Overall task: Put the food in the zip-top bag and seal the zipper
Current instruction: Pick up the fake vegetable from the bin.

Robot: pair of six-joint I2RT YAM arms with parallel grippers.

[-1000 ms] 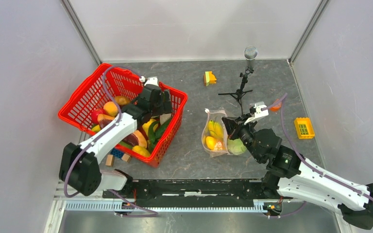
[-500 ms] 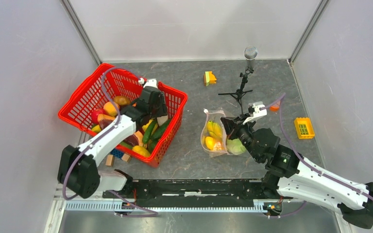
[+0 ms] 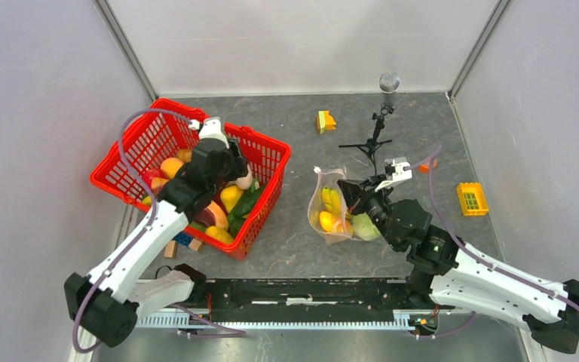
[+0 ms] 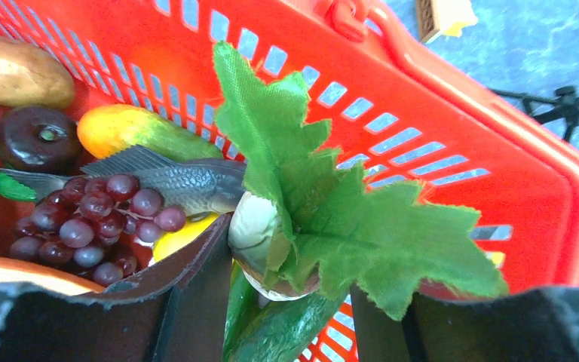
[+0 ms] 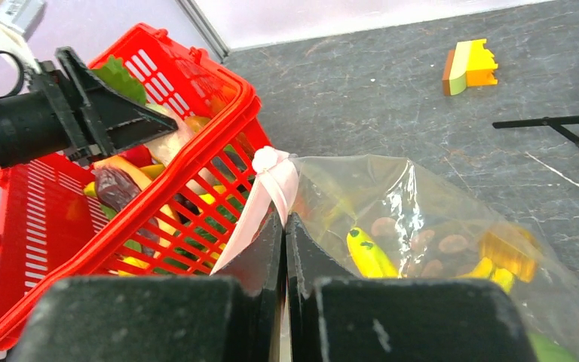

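Left gripper (image 4: 286, 294) clamped on leafy white vegetable (image 4: 332, 219) over basket (image 4: 422, 83). Right gripper (image 5: 284, 226) pinched on the pink strip (image 5: 260, 204) of the bag (image 5: 437, 219).

Crinkly clear zip-top bag (image 5: 452, 204), yellow bananas (image 5: 368, 253) inside, pale pink zipper (image 5: 260, 200) bunched at its mouth.

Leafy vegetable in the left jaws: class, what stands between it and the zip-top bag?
The red basket's right wall stands between the leafy vegetable and the zip-top bag; lifting over the rim should clear it.
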